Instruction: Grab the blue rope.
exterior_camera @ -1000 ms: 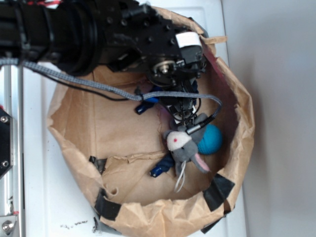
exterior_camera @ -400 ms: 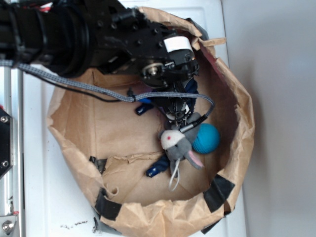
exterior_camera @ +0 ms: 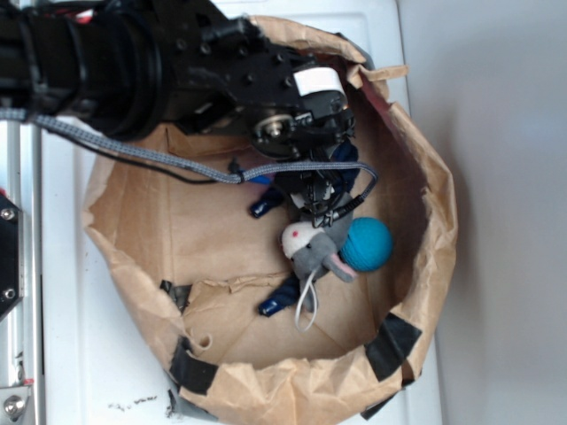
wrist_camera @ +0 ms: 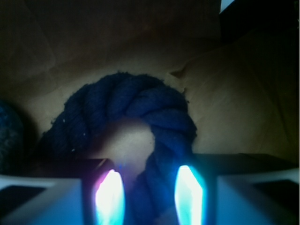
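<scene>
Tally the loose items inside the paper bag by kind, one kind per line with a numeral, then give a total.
Blue rope: 1
Grey plush mouse: 1
Teal ball: 1
Total: 3

White table (exterior_camera: 80, 354) under a brown paper bag (exterior_camera: 425, 292) with rolled rim and black tape patches, plain grey wall (exterior_camera: 505, 212) along the table's right edge, metal rail (exterior_camera: 16, 266) at its left edge, soft even light
</scene>
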